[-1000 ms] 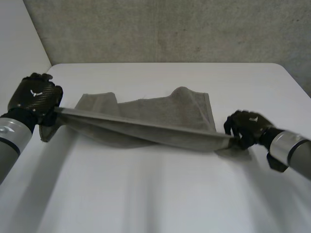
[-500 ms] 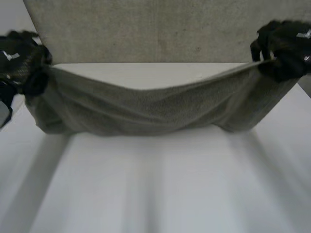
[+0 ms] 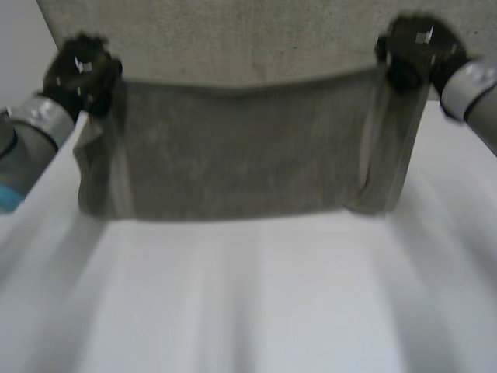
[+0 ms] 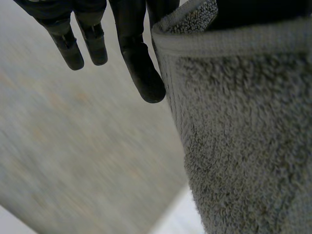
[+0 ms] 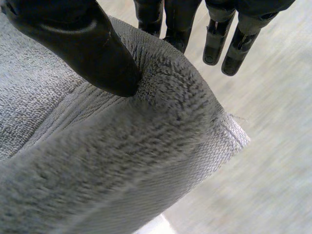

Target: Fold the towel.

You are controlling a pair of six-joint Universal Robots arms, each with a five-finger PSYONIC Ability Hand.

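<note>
At the upper left of the head view, the left hand (image 3: 81, 70) holds one top corner of the towel (image 3: 233, 155), raised above the table (image 3: 256, 303). In its wrist view the hemmed corner is nipped between a dark part of the hand on the near face and a finger (image 4: 141, 68) just behind the edge. The other fingers hang straight and loose beside it.

The towel hangs as a flat sheet across the upper middle of the head view, in front of the concrete wall (image 3: 233, 39). Its top edge is nearly level, with a slight dip in the middle. I cannot tell whether its lower edge touches the tabletop. Toward the right, a strip of cloth is doubled over on itself.

At the upper right, the right hand (image 3: 415, 50) holds the other top corner. In its wrist view the thumb (image 5: 87, 53) presses into the pile against fingers behind the cloth, with two fingers spare.

The step looks like spreading the towel in the air before laying it flat for the fold. To do it well, both pinches should be firm and the hands level and far enough apart to take out the dip. The doubled strip at the right should be drawn flat as the lower edge goes down first.
</note>
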